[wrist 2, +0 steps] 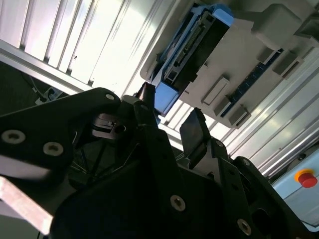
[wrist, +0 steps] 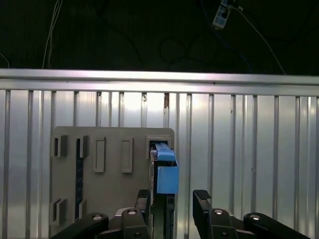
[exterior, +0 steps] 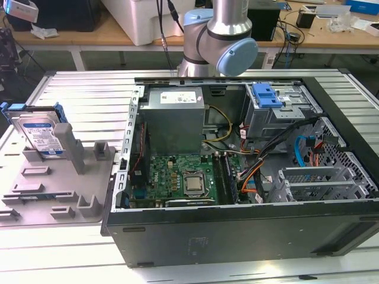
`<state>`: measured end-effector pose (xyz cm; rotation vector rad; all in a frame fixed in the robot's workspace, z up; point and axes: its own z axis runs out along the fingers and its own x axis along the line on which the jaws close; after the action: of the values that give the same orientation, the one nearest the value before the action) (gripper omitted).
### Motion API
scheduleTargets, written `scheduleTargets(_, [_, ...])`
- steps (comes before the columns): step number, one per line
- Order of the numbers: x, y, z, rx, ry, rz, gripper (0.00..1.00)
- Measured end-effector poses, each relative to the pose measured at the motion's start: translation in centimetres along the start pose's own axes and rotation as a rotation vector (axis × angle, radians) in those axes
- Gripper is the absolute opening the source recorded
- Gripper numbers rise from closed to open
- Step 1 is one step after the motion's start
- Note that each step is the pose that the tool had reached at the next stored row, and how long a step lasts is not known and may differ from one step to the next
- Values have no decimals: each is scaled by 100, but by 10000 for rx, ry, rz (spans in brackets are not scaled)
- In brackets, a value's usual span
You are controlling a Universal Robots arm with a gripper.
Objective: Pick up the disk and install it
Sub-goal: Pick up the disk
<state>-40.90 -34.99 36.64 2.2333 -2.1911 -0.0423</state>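
The disk [exterior: 40, 133] stands on edge in a slot of the grey fixture plate [exterior: 53, 189], at the exterior view's left. It is silver, with a white-and-blue label and a blue carrier frame. In the first wrist view the disk [wrist: 164, 172] appears edge-on, blue frame uppermost, on the same plate [wrist: 109, 194]. My gripper [wrist: 173, 201] is open, its two black fingers [wrist: 202, 199] lined up either side of the disk's edge and apart from it, with nothing between them. In the second wrist view the gripper [wrist 2: 172, 122] sits short of the disk [wrist 2: 194, 47].
The open computer case [exterior: 237, 236] lies to the exterior view's right of the plate, with its motherboard [exterior: 180, 180], grey power-supply box [exterior: 174, 115], drive cage [exterior: 278, 109] with a blue latch, and loose cables. The table is slatted aluminium [wrist: 249, 149]. A red stop button [wrist 2: 305, 178] sits nearby.
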Motion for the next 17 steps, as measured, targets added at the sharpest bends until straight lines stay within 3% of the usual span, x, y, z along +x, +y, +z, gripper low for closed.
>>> scheduleTargets(9, [1,0,42,-60,-2,0,48])
scheduleTargets(13, [1,0,66,-175,-4,-1,48])
scheduleTargets(17, [1,3,89,-208,-4,-3,48])
